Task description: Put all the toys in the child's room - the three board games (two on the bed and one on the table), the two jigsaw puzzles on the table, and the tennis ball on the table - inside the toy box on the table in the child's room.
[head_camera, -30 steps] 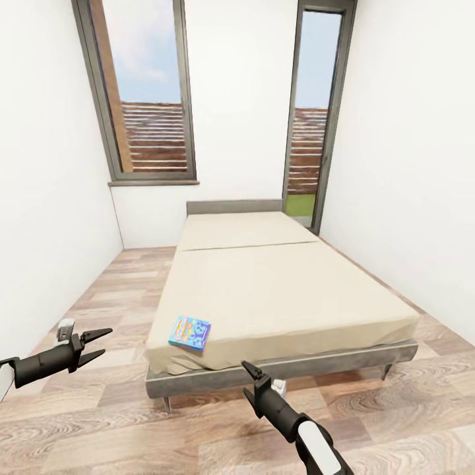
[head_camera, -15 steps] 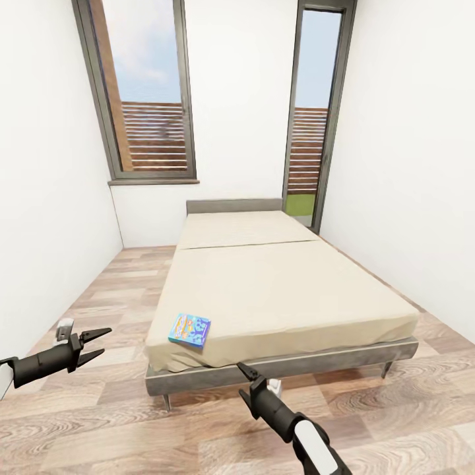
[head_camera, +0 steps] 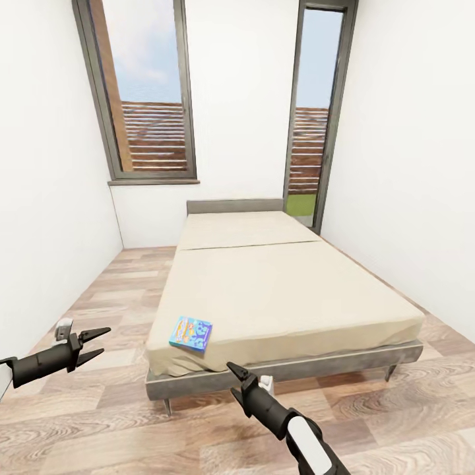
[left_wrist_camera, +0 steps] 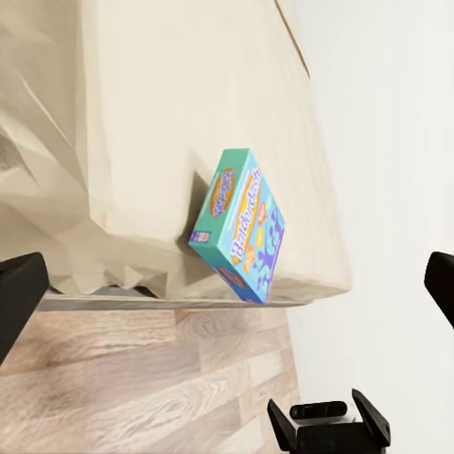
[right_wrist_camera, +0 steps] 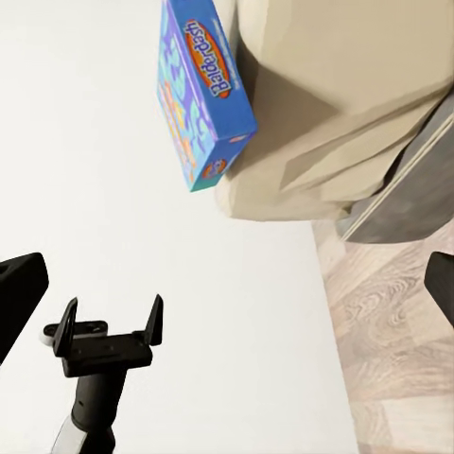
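A small blue-teal cardboard board game box (head_camera: 190, 334) lies flat at the near left corner of the low beige-mattressed bed (head_camera: 284, 290). It sits between the two grippers and beyond them, touching neither. The left gripper (head_camera: 94, 343) hovers over the wood-plank floor (head_camera: 99, 422) with jaws wide and empty; the right gripper (head_camera: 236, 380), at the bed's foot, is empty with jaws parted.

Left arm (head_camera: 41, 361): matte black tapered forearm with a white link behind it and a small pale grey-white block on top. Left gripper (head_camera: 94, 342): two thin black pointed fingers.

Right arm (head_camera: 290, 425): black forearm, then a glossy white rounded link. Right gripper (head_camera: 237, 381): black pointed fingers, small white block beside them.
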`<state>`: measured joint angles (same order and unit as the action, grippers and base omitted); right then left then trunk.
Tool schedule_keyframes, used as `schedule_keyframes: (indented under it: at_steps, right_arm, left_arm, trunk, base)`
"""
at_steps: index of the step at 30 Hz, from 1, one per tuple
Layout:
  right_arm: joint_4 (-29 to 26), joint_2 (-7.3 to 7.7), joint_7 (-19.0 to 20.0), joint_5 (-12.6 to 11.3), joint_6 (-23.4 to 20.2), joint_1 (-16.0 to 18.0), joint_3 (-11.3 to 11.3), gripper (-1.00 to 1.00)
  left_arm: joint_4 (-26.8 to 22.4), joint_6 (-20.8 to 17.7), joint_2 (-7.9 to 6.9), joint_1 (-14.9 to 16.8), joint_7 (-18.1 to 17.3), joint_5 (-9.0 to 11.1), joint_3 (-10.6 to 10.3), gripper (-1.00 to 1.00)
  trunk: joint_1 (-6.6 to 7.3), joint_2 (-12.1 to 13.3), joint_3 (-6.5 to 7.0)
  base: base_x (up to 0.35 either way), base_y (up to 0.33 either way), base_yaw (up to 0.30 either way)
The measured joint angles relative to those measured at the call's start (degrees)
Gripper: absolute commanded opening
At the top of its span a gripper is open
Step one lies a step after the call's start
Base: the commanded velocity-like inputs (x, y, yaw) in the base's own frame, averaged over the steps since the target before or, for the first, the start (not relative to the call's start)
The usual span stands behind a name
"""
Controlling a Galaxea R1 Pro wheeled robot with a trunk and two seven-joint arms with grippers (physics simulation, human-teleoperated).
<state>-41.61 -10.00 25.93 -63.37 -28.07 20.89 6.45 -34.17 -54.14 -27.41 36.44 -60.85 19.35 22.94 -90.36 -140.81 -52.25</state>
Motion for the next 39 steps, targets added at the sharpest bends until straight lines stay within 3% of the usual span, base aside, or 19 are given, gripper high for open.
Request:
schedule_keyframes:
  at_steps: [30, 39]
  right_arm:
    - [-2.3, 0.0, 0.0, 0.0, 0.1, 0.0, 0.3, 1.0]
    - [-2.3, 0.0, 0.0, 0.0, 0.3, 0.0, 0.5, 1.0]
  left_arm:
    - [0.0, 0.4, 0.07, 0.0, 0.1, -0.1, 0.0, 1.0]
    - [0.0, 0.4, 0.08, 0.0, 0.2, -0.2, 0.0, 1.0]
  trunk:
    - [-0.01, 0.0, 0.0]
    - [0.01, 0.0, 0.0]
  base:
    - [0.044, 0.009, 0.0]
    - [0.142, 0.122, 0.0]
